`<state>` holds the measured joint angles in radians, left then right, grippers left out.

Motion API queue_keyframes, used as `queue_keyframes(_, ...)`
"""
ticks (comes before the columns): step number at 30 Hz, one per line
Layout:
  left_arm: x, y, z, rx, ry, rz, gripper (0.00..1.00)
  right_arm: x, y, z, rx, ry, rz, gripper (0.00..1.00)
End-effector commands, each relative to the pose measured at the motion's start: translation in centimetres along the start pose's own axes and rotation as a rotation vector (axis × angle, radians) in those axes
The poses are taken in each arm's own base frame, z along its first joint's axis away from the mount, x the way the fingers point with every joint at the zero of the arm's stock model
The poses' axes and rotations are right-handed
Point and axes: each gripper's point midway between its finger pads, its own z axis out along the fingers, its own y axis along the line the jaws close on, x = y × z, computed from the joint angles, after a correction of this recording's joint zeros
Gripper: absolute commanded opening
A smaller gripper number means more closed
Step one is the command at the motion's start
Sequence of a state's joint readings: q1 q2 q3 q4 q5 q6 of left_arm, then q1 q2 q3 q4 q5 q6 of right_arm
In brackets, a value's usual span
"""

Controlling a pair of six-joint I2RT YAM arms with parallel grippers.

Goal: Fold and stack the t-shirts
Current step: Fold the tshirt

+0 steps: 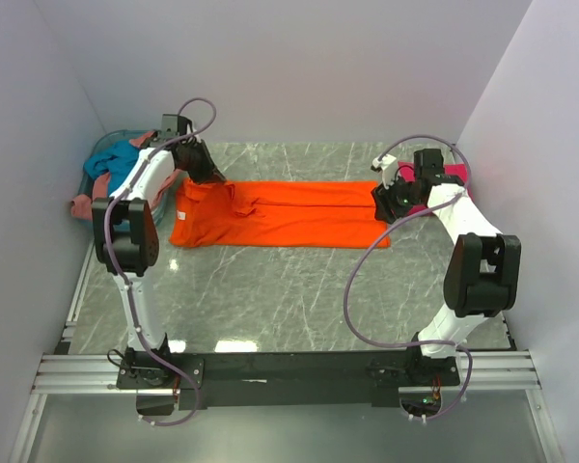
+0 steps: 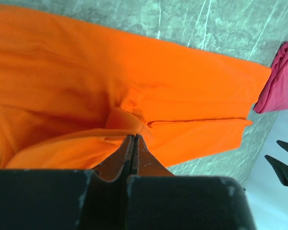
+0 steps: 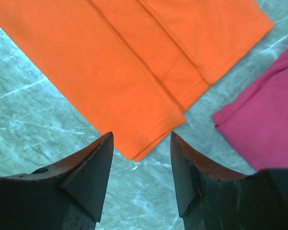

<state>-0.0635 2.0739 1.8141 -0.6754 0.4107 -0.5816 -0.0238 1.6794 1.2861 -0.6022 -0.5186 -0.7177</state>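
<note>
Jaws on the left gripper [image 2: 135, 137] are pressed fully together, and they've got a pinch of the orange t-shirt [image 2: 134, 67] bunched up right at the tips. You can see the cloth pulled into a little ridge rising to meet them. The rest of the shirt spreads flat away from those tips across the marble-look table [image 2: 206, 24].

Over on the other arm, the right gripper [image 3: 141, 136] has its jaws standing well apart with nothing between them. In the right wrist view the hemmed corner of the orange shirt [image 3: 149, 62] sits just ahead of the gap, roughly centred between the two fingers. I honestly can't tell if the tips touch the cloth or hang a bit above it. The magenta-pink shirt [image 3: 264, 124] lies just off the outer side of one finger, with a thin strip of bare table [image 3: 201, 115] between it and the orange one.

From the top view the orange shirt [image 1: 280, 214] is stretched long between the left gripper [image 1: 212, 177] and the right gripper [image 1: 384, 210]. Behind the left arm, well away from its jaws, the basket [image 1: 101, 145] holds the teal-blue shirt [image 1: 124, 159], with the salmon-pink shirt [image 1: 82, 204] drooping over its side.
</note>
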Motion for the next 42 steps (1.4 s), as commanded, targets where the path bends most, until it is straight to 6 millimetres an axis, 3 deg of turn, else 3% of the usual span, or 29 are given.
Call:
queue_keyframes(1,-1.0,-2.7,-0.5,0.068,-0.014,0.077,0.01,-1.1,0.5,-0.4,-0.008,-0.041,-0.01,0.58)
queue_keyframes(18,-2.8,-4.0,0.3,0.088,-0.033,0.106,0.01,-0.9,0.7,0.0,-0.027,-0.039,0.005,0.6)
queue_keyframes(42,-4.1,-3.7,3.7,0.098,-0.023,0.076,0.01,-0.6,0.9,0.3,-0.037,-0.033,0.01,0.63)
